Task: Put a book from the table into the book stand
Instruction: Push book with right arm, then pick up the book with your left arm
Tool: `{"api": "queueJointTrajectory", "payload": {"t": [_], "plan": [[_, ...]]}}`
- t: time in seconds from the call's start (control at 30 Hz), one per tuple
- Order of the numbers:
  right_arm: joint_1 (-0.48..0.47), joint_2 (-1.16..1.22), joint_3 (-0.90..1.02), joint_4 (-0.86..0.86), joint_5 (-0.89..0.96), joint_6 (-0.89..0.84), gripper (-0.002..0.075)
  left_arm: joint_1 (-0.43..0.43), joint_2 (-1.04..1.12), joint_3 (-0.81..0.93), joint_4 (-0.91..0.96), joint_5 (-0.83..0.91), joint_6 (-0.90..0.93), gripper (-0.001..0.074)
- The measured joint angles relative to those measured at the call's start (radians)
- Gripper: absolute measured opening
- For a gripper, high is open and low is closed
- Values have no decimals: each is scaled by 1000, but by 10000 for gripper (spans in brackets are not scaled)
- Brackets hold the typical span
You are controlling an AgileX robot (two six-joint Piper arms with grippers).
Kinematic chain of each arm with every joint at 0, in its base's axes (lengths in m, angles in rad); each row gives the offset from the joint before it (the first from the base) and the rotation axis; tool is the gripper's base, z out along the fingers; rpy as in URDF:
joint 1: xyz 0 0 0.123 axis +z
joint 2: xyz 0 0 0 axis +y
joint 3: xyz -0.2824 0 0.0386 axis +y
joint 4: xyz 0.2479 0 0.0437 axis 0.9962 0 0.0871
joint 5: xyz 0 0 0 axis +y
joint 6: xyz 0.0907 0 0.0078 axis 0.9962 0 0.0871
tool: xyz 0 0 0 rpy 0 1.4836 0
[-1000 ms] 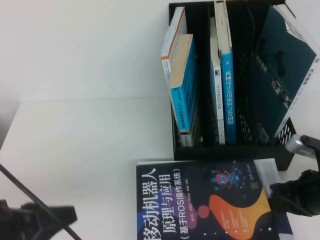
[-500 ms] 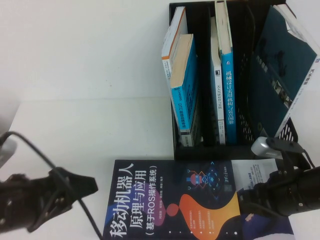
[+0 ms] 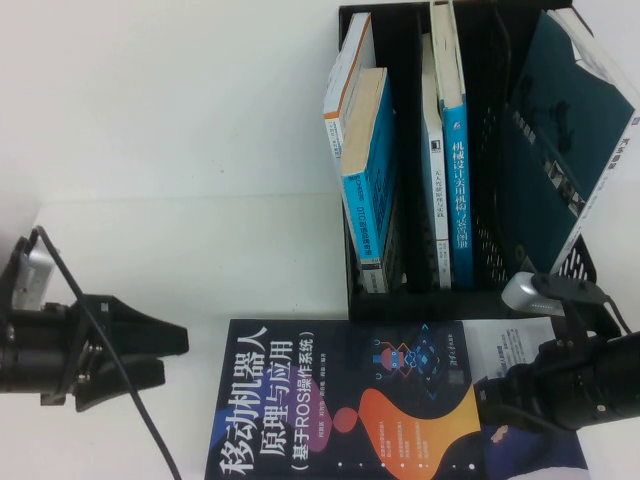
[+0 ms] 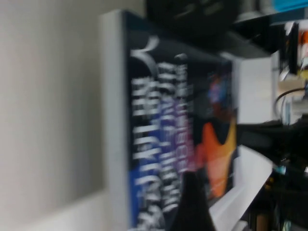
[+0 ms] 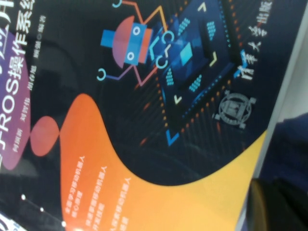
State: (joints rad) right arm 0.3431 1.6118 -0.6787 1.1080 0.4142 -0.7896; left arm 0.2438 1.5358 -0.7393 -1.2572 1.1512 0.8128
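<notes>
— High view first: where does the book [image 3: 380, 400] lie?
— Flat on the table [image 3: 180, 270], just in front of the book stand [image 3: 400, 295]; its cover faces up, white title readable, orange and purple shapes toward its near right; another book [image 3: 515, 345] peeks out from under its right edge.
— And the left gripper [image 3: 150, 355]?
— Low over the table just left of the book's left edge; its two fingers [image 3: 160, 338] point at that edge, parted wide, nothing between them; the book sits beside the tips, not inside the jaws.
— The right gripper [image 3: 495, 395]?
— At the book's right edge, over the cover; its jaws are closed; the right wrist view shows only the cover close up.
— The stand?
— Upright, several books in its slots; a teal book [image 3: 555, 140] leans in the rightmost one.
</notes>
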Motion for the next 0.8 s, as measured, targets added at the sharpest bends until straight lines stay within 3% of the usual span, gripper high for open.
{"api": "queueJointTrajectory", "payload": {"t": [0.3, 0.63, 0.8], "plan": [[0, 0, 0, 1, 0, 0, 8, 6, 192, -18, 18, 6, 80, 483], [0, 0, 0, 7, 0, 0, 8, 6, 365, -18, -44, 4, 103, 542], [0, 0, 0, 11, 0, 0, 8, -35, 396, -18, -71, -1, 106, 559]]}}
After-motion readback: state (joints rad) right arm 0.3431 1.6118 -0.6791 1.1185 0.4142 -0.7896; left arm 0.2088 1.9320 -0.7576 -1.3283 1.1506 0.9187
